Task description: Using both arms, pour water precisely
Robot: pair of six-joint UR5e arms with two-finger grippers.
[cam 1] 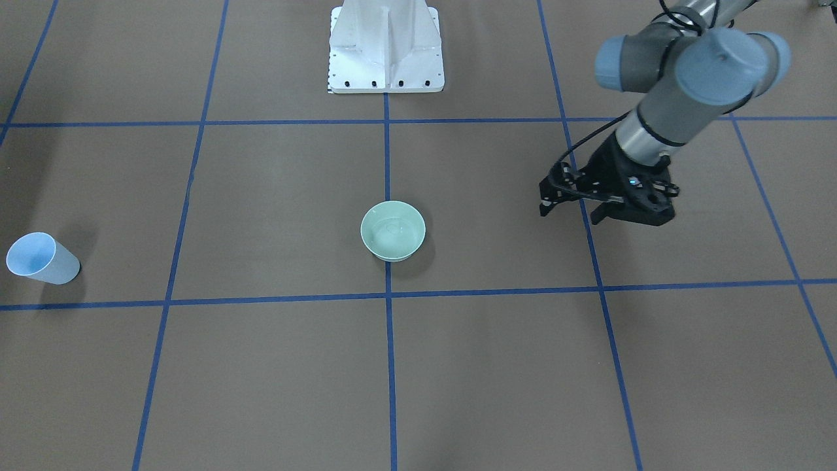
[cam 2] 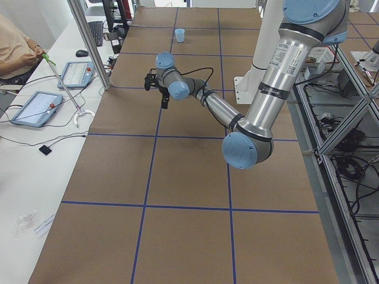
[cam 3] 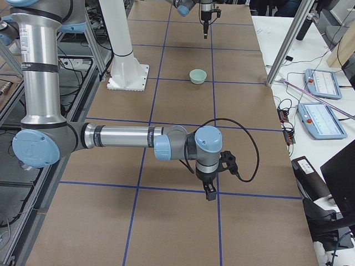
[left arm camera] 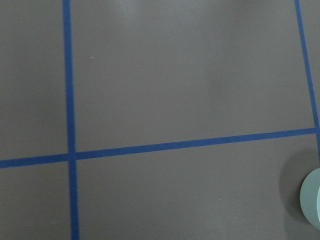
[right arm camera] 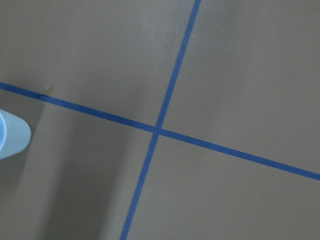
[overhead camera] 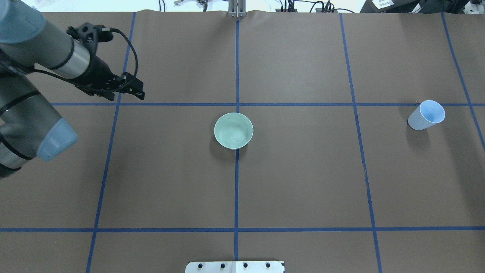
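My left arm reaches over the table's left side. Its gripper hangs open and empty above the brown mat, well left of a mint-green bowl. In the front view this gripper is right of the bowl. A light-blue cup stands alone at the far right, also seen as the cup. My right arm shows only in the right side view, its gripper pointing down at the mat; it is empty, but I cannot tell whether it is open. Water is not clearly visible in either vessel.
The white pedestal stands at the robot's edge of the table. Blue tape lines divide the mat into squares. A side table with tablets, a metal post and a seated person lie beyond the far edge.
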